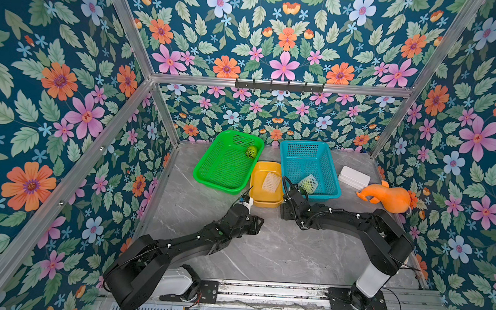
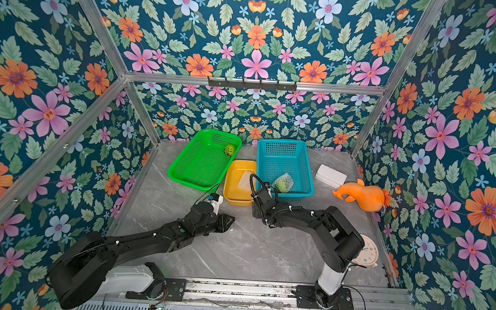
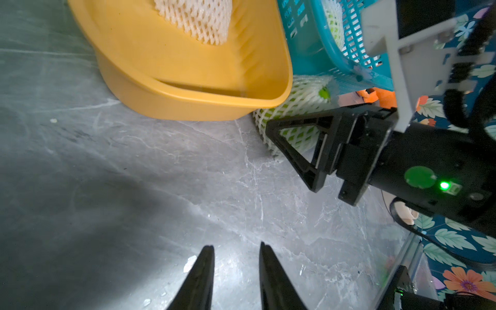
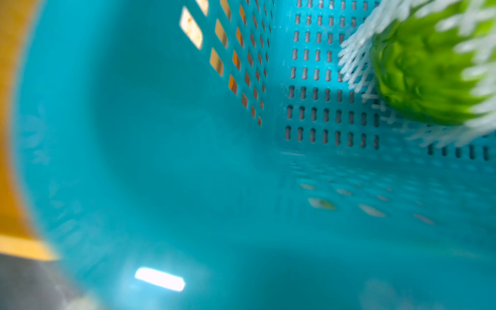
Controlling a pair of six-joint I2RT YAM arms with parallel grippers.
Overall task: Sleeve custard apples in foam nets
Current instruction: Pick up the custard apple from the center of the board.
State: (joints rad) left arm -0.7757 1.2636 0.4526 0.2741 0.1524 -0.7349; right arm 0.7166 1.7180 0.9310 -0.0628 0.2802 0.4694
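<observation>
In both top views, 1 bare custard apple (image 1: 251, 152) lies in a far corner of the green basket (image 1: 210, 174). 1 loose foam net (image 1: 271, 182) lies in the yellow tub (image 1: 259, 174). 1 netted custard apple (image 1: 308, 183) sits by the blue basket's (image 1: 328, 178) front wall, just beyond the right arm's wrist (image 1: 294, 197). The left pincer (image 1: 259, 221) hangs over the table (image 1: 264, 251), well apart from all 3.

The left wrist view alone shows a 2nd netted custard apple (image 3: 295, 103) on the table, beside the tub and under the blue basket's rim. The right pincer (image 3: 276, 131) points 1 fingertip at it. I cannot tell whether they touch, but its jaws stand wide apart. The left pincer's fingers (image 3: 201, 273) stand slightly apart, holding nothing.

The right wrist view is blurred and shows the blue basket's inside with its netted custard apple (image 4: 418, 75).
</observation>
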